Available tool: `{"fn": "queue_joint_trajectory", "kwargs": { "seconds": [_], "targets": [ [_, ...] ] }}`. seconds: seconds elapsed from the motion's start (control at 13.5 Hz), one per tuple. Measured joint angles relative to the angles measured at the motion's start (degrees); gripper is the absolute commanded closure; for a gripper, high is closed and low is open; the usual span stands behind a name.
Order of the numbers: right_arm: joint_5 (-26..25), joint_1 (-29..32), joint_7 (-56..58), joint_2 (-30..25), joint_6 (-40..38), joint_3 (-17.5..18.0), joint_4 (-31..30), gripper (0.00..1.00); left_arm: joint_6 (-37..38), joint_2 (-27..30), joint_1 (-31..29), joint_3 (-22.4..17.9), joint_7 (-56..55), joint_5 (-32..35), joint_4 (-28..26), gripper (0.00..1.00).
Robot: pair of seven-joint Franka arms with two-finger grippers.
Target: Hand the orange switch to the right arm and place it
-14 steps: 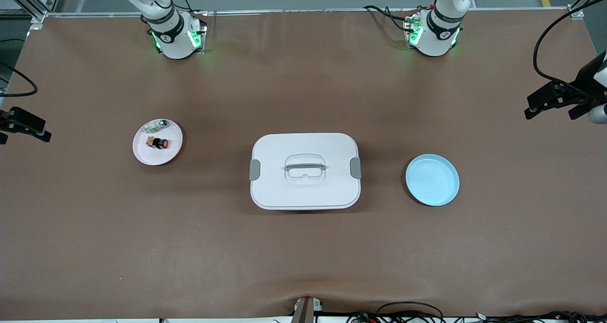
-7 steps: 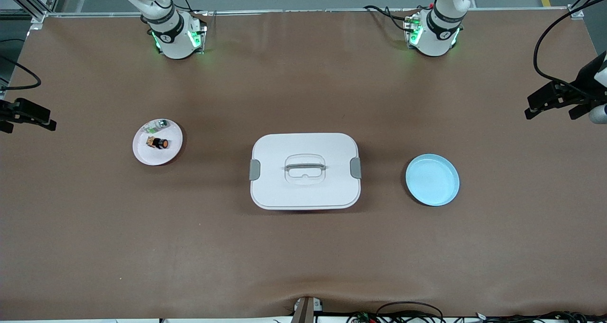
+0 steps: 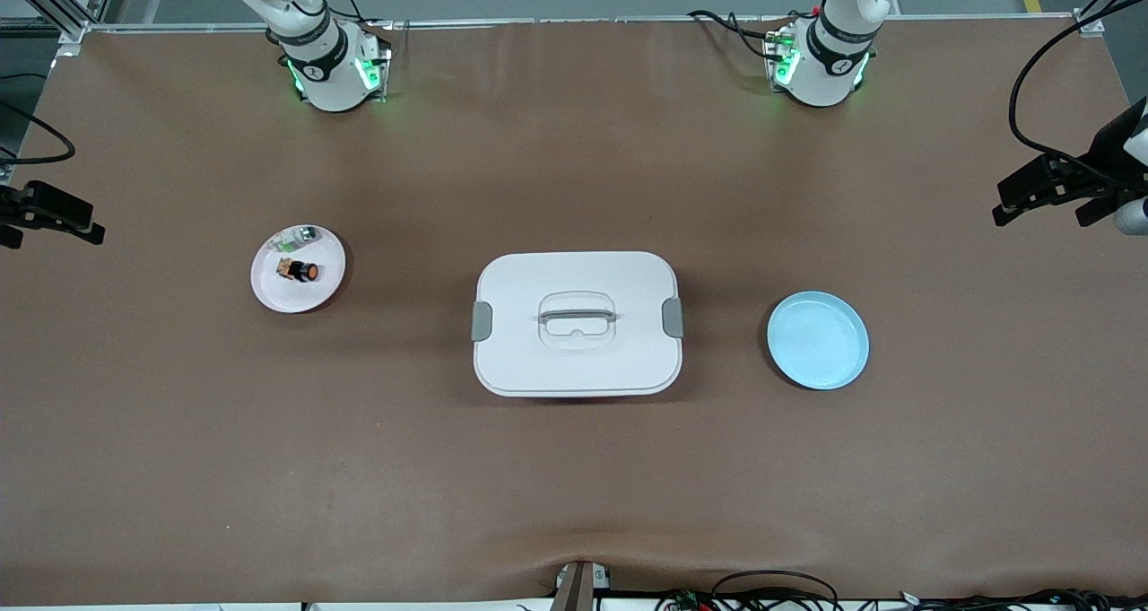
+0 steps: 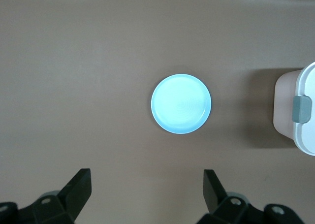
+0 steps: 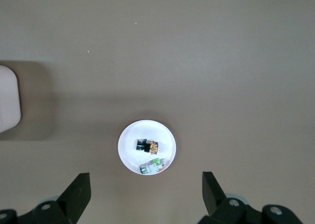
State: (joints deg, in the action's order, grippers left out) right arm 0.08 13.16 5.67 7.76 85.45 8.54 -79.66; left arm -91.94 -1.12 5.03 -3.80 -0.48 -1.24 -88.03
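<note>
The orange switch (image 3: pixel 306 272) lies on a small white plate (image 3: pixel 273 292) toward the right arm's end of the table, beside a small clear-and-green part (image 3: pixel 300 234). In the right wrist view the switch (image 5: pixel 148 146) and plate (image 5: pixel 128 157) show far below. My right gripper (image 5: pixel 146 182) is open and empty, high over that end of the table (image 3: pixel 54 219). My left gripper (image 4: pixel 146 179) is open and empty, high over the left arm's end (image 3: pixel 1040 189). A light blue plate (image 3: pixel 817 340) lies below it and also shows in the left wrist view (image 4: pixel 181 104).
A white lidded box (image 3: pixel 576 324) with a grey handle and grey clips sits mid-table between the two plates. Its edge also shows in the left wrist view (image 4: pixel 300 111) and the right wrist view (image 5: pixel 7 98). Brown mat covers the table.
My right gripper has shifted slightly at the table's end. The left gripper, the plates, the box and the switch have not moved.
</note>
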Motion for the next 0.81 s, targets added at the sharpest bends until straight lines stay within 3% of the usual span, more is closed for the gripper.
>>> {"fn": "queue_joint_trajectory", "kwargs": {
  "seconds": [0.3, 0.37, 0.59, 0.81],
  "targets": [
    [0.47, -1.94, -2.67, -0.03, -2.07, -0.79, 0.14, 0.00, 0.00, 0.00, -0.03, -0.01, 0.00, 0.00, 0.00, 0.00],
    [0.47, -4.17, -2.92, -0.05, -2.11, -2.80, 0.23, 0.00, 0.00, 0.00, -0.04, -0.01, 0.00, 0.00, 0.00, 0.00],
    [0.50, -14.34, -3.02, -0.21, -2.11, -13.61, 0.49, 0.00, 0.00, -0.01, -0.05, -0.01, 0.00, 0.00, 0.00, 0.00],
    [0.59, -16.28, -3.02, -0.31, -2.11, -15.96, 0.53, 0.00, 0.00, -0.02, -0.05, -0.01, 0.00, 0.00, 0.00, 0.00]
  ]
}}
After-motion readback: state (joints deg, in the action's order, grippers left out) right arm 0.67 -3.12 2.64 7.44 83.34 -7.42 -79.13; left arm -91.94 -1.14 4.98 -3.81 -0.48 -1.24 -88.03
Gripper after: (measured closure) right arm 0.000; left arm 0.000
